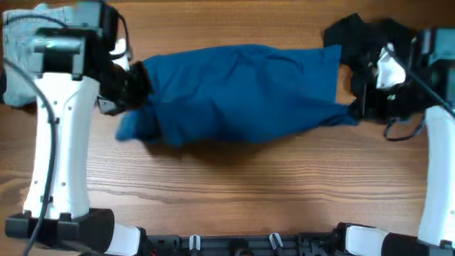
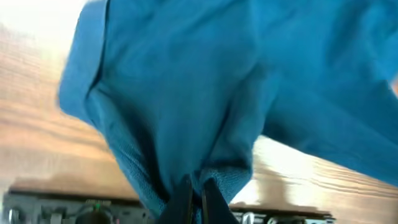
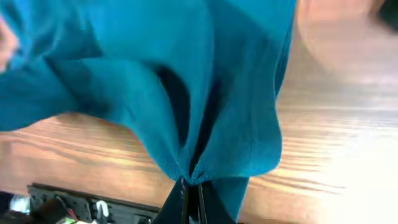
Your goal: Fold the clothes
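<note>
The clothes (image 1: 242, 92) are one deep-blue garment, stretched sideways across the middle of the wooden table between both arms. My left gripper (image 1: 138, 96) is shut on its left end. In the left wrist view the blue clothes (image 2: 205, 93) gather into a pinch between that gripper's (image 2: 198, 196) dark fingers (image 2: 181, 199). My right gripper (image 1: 353, 108) is shut on the right end. In the right wrist view the clothes (image 3: 161, 81) bunch into folds at that gripper's (image 3: 193, 190) tips and hang lifted above the wood.
A pale denim garment (image 1: 43, 25) lies at the back left corner under the left arm. Dark cloth (image 1: 362, 32) sits at the back right. The arm bases line the front edge (image 1: 227, 245).
</note>
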Action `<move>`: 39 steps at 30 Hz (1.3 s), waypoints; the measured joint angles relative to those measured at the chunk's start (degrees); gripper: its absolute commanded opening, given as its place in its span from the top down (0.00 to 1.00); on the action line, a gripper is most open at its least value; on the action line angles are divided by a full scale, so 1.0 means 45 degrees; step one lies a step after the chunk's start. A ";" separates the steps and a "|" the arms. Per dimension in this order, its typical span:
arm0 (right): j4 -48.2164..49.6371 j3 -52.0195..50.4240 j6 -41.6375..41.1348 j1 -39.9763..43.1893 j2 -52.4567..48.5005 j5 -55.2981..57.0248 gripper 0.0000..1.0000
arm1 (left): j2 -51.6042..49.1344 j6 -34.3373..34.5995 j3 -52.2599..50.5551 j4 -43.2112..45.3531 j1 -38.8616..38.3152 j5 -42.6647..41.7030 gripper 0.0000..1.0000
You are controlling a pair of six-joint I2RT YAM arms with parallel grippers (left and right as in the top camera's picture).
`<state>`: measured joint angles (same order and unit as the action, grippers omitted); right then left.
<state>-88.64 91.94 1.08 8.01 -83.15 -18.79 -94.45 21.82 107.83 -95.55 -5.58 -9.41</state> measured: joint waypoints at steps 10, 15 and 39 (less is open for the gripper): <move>0.1501 -0.4877 -0.1044 0.0005 0.0957 0.0049 0.96 | 0.0015 0.0996 -0.5615 0.2866 -0.0627 0.0165 0.96; 0.2463 -0.6275 -0.1729 0.0005 0.0962 0.0053 0.96 | 0.0044 0.1229 -0.7830 0.4201 -0.0680 -0.0325 0.96; 0.7830 -0.8024 -0.3866 0.0005 0.0170 0.1190 0.96 | 0.0053 0.2370 -0.9267 1.0331 0.3497 0.2560 0.87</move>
<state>-53.41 55.83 -16.32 8.03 -82.39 -13.43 -94.21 32.49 66.13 -49.06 10.15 2.11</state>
